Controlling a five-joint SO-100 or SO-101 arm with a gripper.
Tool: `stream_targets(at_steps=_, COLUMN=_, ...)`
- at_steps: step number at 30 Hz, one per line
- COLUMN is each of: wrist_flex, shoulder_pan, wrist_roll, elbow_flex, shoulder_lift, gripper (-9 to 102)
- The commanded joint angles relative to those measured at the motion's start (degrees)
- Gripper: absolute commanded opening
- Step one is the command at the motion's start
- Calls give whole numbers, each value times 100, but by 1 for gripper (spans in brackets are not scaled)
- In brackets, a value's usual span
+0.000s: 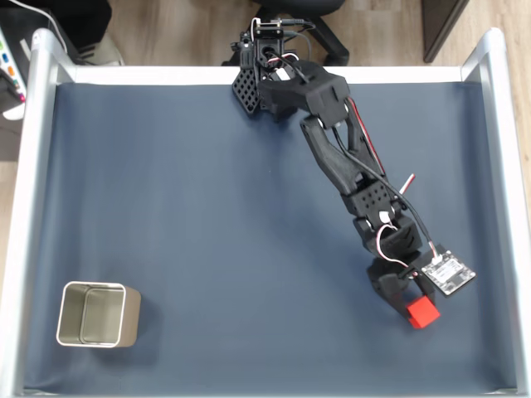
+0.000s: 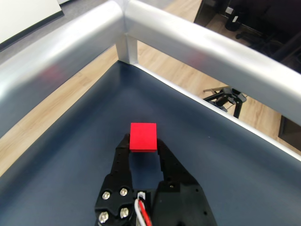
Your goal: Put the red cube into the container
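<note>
The dark blue table (image 1: 207, 232) bears the container (image 1: 93, 315) and, well apart, the red cube (image 1: 422, 313).

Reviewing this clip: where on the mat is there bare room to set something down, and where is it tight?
Bare mat runs wide between the container at lower left and the arm. The strip along the left rail above the container is open too. It is tight at lower right, where the pincer has the red cube between its fingers near the right rail.

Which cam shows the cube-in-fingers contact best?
Wrist view: the red cube sits large between both fingers, faces clear. In the fixed view the red cube is small, with the arm hiding the contact.
</note>
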Motion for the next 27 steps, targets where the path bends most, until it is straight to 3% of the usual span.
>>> stream_targets(at_steps=1, wrist_flex=308, shoulder_pan=202, wrist_roll=62, elbow_flex=246, shoulder_lift=1090, gripper=0)
stream_targets(at_steps=16, wrist_flex=800, shoulder_pan=2145, wrist_roll=-413, elbow_flex=2268, shoulder_lift=3779, gripper=0)
stream_targets(at_steps=27, wrist_flex=791, shoulder_pan=3858, wrist_roll=-510, elbow_flex=2074, shoulder_lift=3938, gripper=0)
